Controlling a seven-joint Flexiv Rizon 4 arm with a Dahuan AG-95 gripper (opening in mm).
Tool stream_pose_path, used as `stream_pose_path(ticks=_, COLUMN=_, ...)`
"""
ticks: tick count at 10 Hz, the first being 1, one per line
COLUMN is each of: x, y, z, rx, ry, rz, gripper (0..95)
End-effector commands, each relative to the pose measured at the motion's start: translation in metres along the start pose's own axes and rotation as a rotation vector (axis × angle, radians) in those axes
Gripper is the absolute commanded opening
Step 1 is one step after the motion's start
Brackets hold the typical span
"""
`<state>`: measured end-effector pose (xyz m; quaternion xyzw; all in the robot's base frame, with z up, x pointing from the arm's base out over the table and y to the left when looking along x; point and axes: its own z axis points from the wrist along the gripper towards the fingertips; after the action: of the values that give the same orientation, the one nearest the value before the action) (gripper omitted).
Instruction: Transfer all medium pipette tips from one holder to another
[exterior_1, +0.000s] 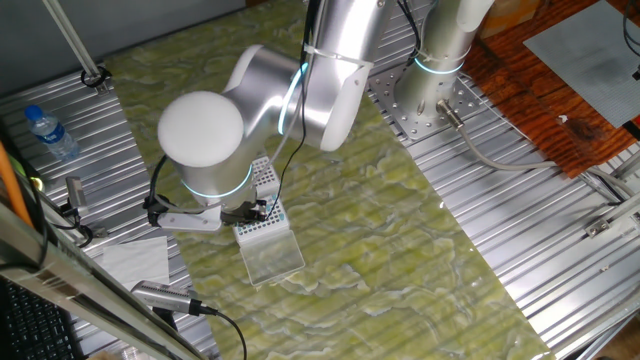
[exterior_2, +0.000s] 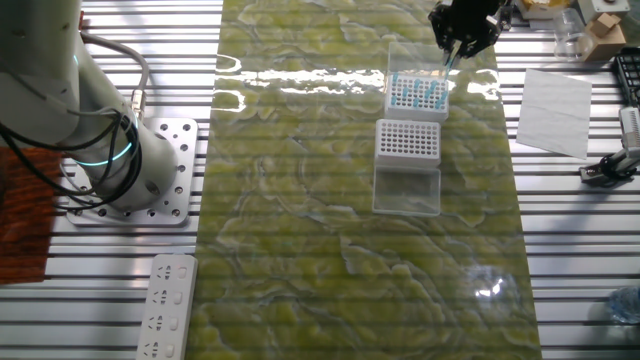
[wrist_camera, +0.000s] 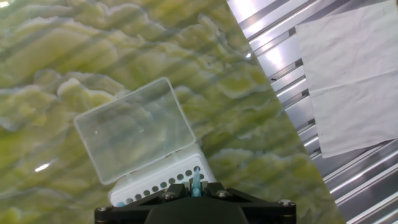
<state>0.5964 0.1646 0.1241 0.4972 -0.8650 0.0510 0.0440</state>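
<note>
The medium pipette tips (exterior_2: 417, 93) show as a grid of blue dots in a white rack at the far end of the mat, also in one fixed view (exterior_1: 262, 222). A second white rack (exterior_2: 408, 140) with bare dark holes stands right beside it. My gripper (exterior_2: 455, 45) hovers over the far right corner of the blue-tip rack. In the hand view my gripper (wrist_camera: 196, 188) is shut on one light-blue pipette tip (wrist_camera: 196, 180), held upright above a row of dark holes in a white rack (wrist_camera: 158, 179). That is the blue-tip rack.
Clear open lids lie flat beside the racks (exterior_2: 406, 190) (wrist_camera: 134, 127). A white paper sheet (exterior_2: 555, 110) lies on the ribbed metal table to the right. A water bottle (exterior_1: 50, 132) and cables lie at the table's side. The arm's base (exterior_2: 150, 170) is bolted down nearby.
</note>
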Motion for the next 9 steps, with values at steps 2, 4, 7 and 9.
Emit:
stream_pose_path(ticks=2, x=0.001, y=0.0, z=0.002, rx=0.007, ry=0.003, rz=0.0, gripper=0.0)
stream_pose_path(ticks=4, x=0.002, y=0.001, z=0.005, rx=0.011, ry=0.001, rz=-0.001, gripper=0.0)
stream_pose_path(ticks=7, x=0.001, y=0.0, z=0.011, rx=0.022, ry=-0.005, rz=-0.02, gripper=0.0)
stream_pose_path(ticks=9, x=0.001, y=0.0, z=0.011, rx=0.022, ry=-0.005, rz=-0.02, gripper=0.0)
